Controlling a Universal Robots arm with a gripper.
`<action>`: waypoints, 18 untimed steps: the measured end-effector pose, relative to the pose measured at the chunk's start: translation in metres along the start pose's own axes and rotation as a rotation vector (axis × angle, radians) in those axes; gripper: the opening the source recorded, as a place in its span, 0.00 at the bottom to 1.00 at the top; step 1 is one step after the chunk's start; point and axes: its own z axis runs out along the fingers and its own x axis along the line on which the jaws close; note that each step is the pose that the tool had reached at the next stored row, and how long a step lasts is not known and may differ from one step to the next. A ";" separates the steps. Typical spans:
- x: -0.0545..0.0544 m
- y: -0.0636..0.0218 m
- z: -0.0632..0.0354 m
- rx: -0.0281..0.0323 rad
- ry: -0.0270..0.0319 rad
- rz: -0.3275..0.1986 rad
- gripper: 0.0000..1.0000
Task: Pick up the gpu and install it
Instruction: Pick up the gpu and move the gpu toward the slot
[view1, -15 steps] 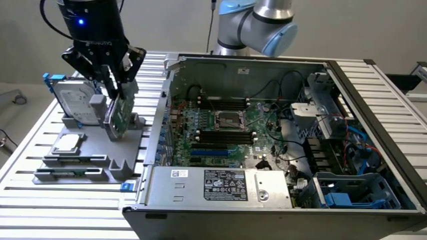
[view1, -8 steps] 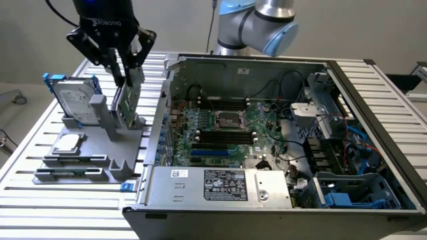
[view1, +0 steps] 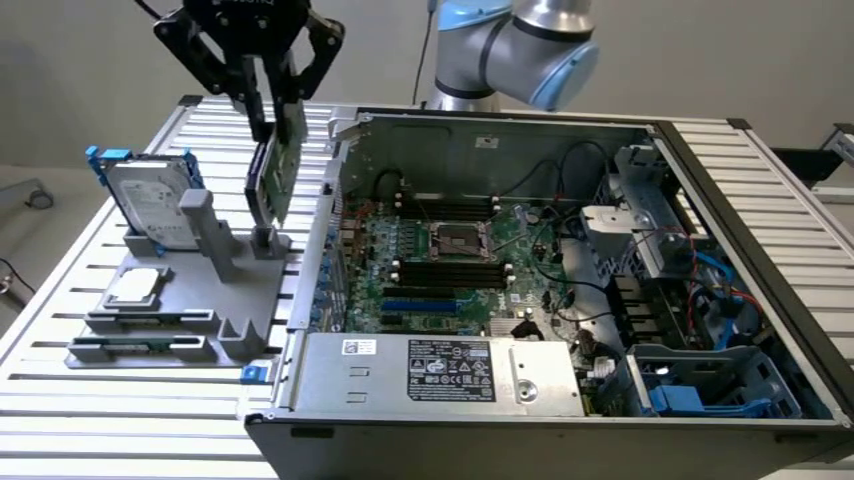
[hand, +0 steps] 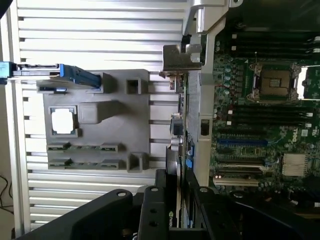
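We see | holder (view1: 180, 292) on table (view1: 80, 400), at the exterior view's left of case (view1: 534, 445) | hard drive (view1: 147, 205) and chip (view1: 138, 287) on holder | gpu (view1: 276, 175) in claw (view1: 274, 130), above holder

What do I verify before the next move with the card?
1. Gripper shut on graphics card: ok.
2. Card held upright: ok.
3. Card's lower edge clear of gray holder: cannot tell.
4. Computer case open, motherboard exposed: ok.
5. Blue slots on the motherboard empty: ok.
6. Card outside the case, beside its wall: ok.
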 end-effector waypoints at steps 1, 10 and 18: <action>-0.004 -0.0001 -0.0023 0.0000 0.0033 0.000 0.26; -0.046 -0.0009 -0.0083 -0.0005 0.0221 -0.001 0.26; -0.082 -0.0012 -0.0022 -0.0005 0.0288 -0.001 0.26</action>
